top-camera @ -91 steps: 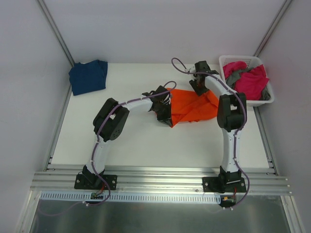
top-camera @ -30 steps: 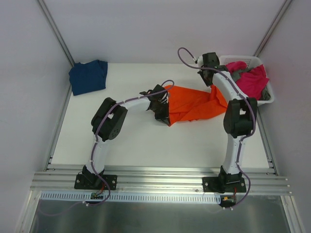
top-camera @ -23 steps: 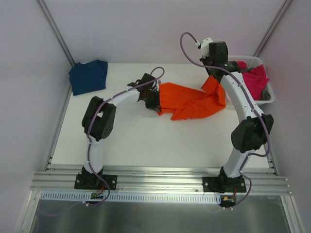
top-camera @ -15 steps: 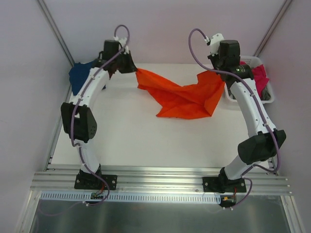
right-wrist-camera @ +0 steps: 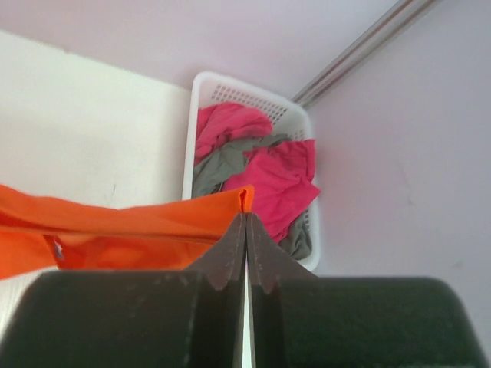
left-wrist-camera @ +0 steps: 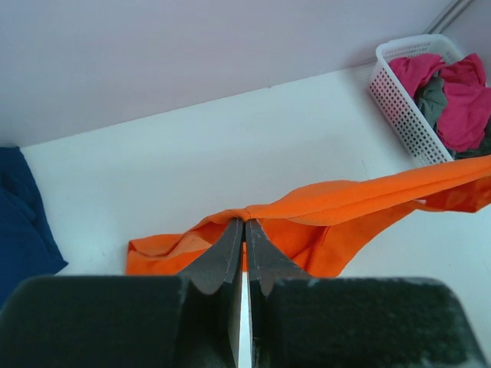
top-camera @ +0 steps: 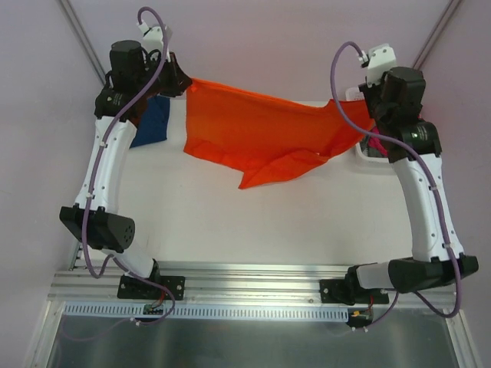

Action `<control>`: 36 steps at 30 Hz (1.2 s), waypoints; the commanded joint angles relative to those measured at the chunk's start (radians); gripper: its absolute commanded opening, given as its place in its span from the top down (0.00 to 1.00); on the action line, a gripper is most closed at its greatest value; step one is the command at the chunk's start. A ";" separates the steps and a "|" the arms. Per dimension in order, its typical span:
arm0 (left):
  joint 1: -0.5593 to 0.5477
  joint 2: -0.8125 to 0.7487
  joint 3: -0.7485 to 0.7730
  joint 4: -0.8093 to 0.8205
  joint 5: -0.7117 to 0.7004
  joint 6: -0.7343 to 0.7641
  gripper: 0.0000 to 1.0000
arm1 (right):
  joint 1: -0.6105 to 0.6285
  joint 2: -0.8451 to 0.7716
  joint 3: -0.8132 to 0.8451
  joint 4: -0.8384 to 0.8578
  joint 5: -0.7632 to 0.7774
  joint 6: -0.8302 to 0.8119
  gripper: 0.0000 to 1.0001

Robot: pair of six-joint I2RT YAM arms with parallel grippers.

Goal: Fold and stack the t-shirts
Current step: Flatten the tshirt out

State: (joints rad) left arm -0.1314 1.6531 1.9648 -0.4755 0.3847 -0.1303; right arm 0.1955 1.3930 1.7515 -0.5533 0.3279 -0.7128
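Carrying everything: desk (top-camera: 230, 222), white; bare stretch nearer than the hanging cloth, prob. enough room to lay a shirt flat.
Orange t-shirt (top-camera: 253, 134): off the desk, strung betw. both hands across the far half. Top edge runs fairly taut, lower part sags in a doubled flap. Can't tell if the flap's tip touches the desk.
Change: 3 s ago it lay bunched mid-desk w/ both hands low on it. Since then the hands went up & wide apart, and the cloth opened out.
Meaning: prob. the spread-out step. Fold not begun; it needs laying flat next w/o the flap tucking under.
Basket (left-wrist-camera: 403, 115): far right corner, just beside the right hand. Holds pink t-shirts (right-wrist-camera: 280, 180) & a grey t-shirt (right-wrist-camera: 222, 165), crumpled, not yet done.
Navy t-shirt (top-camera: 157, 123): far left corner, below the left hand. Looks folded, likely the stack's base.
In the way: the shirt's right end hangs close by the basket rim and could snag on lowering; its left end is near the navy one.
Left hand (left-wrist-camera: 244, 230): pinched tight on an orange edge.
Right hand (right-wrist-camera: 244, 222): clamped likewise on the opposite orange corner.
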 commanded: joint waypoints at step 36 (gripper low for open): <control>0.230 -0.400 -0.208 -0.060 0.106 0.215 1.00 | -0.084 -0.482 -0.124 0.058 -0.202 0.205 0.99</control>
State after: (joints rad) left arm 0.0803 1.1431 1.8050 -0.5514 0.4778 0.0414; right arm 0.1249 0.8425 1.6951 -0.6319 0.0563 -0.4793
